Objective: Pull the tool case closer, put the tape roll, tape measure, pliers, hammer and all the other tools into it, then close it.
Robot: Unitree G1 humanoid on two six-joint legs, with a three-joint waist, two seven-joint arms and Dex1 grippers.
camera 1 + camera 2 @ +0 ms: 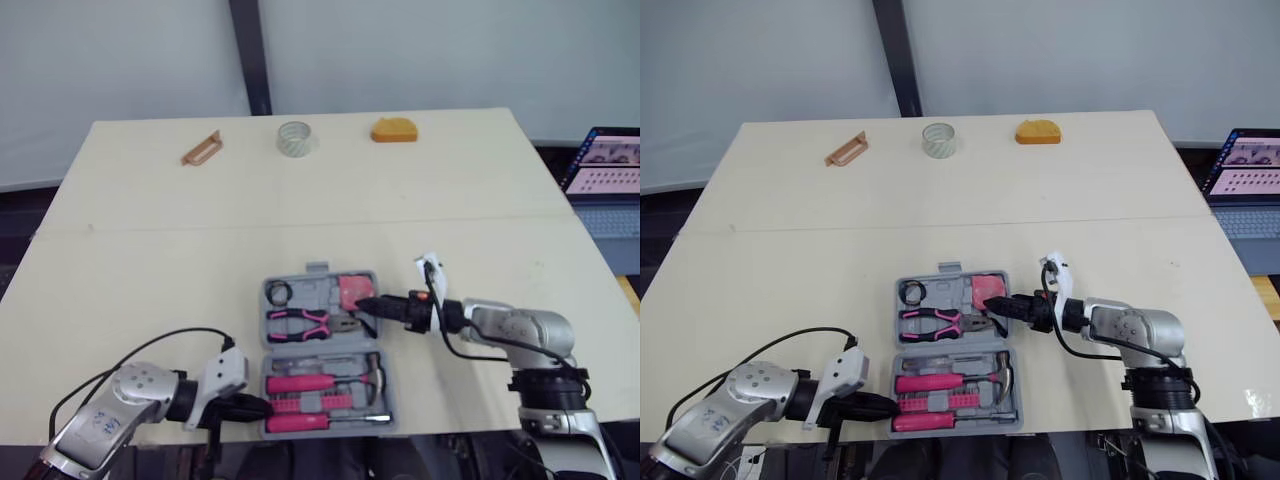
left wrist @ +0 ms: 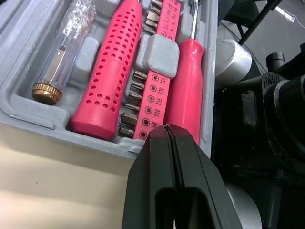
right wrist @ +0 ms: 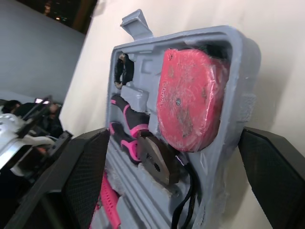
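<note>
The grey tool case [image 1: 322, 343] lies open near the table's front edge. Its far half holds a black ring [image 1: 279, 293], pink-handled pliers [image 1: 298, 322] and a red tape measure [image 3: 190, 95]. The near half holds a hammer [image 1: 300, 383], a bit holder [image 2: 152, 90] and a red screwdriver [image 2: 188, 90]. My left gripper [image 2: 166, 128] is shut and empty, its tip against the near half's left wall. My right gripper [image 1: 368, 303] is open, its fingers [image 3: 81, 171] straddling the far half's right wall beside the tape measure. A clear glass cup [image 1: 295, 137] stands at the far edge.
A brown clip-like piece [image 1: 201, 147] lies far left and an orange rounded object [image 1: 394, 130] far right, both along the back edge. A laptop [image 1: 608, 160] sits off the table to the right. Bare tabletop [image 1: 300, 215] spans the middle.
</note>
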